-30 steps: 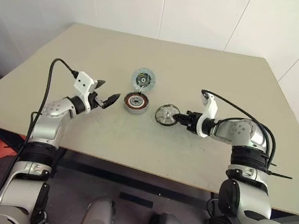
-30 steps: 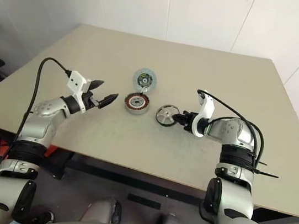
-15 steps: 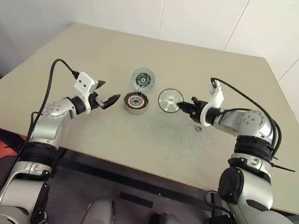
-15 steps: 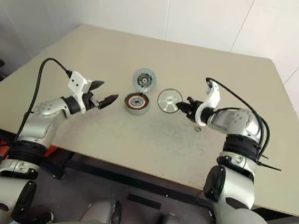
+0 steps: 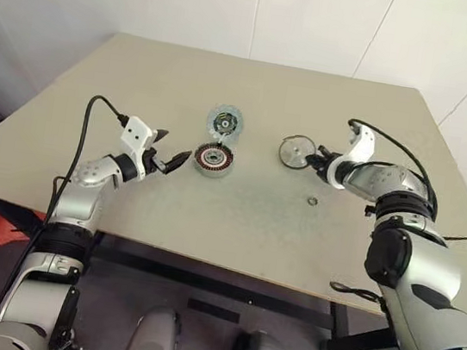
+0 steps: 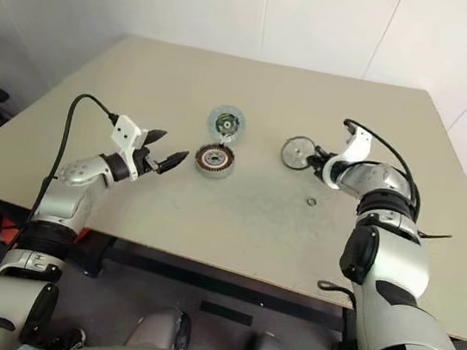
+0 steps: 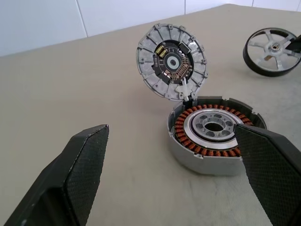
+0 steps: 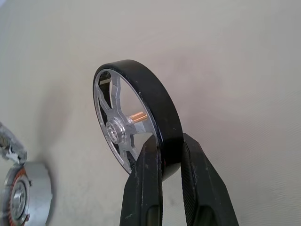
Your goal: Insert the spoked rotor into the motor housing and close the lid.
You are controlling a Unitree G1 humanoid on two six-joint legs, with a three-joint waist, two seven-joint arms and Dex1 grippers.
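Observation:
The motor housing (image 5: 213, 159), a round cup with copper windings around a silver centre, sits mid-table. Its lid (image 5: 224, 123) stands tilted open at the far rim, its dark circuit face showing (image 7: 171, 61). My left gripper (image 5: 170, 162) hovers open just left of the housing, its fingers (image 7: 87, 160) spread wide just short of it. My right gripper (image 5: 312, 160) is shut on the black rim of the spoked rotor (image 5: 294, 151), holding it upright on edge above the table, to the right of the housing. The right wrist view shows the rotor (image 8: 136, 117) pinched at its rim.
A tiny metal ring (image 5: 311, 202) lies on the beige table (image 5: 235, 227) near the right arm. White walls stand behind the table's far edge.
My right gripper has carried the rotor right and farther away. The small ring now lies uncovered. The left gripper has stayed put.

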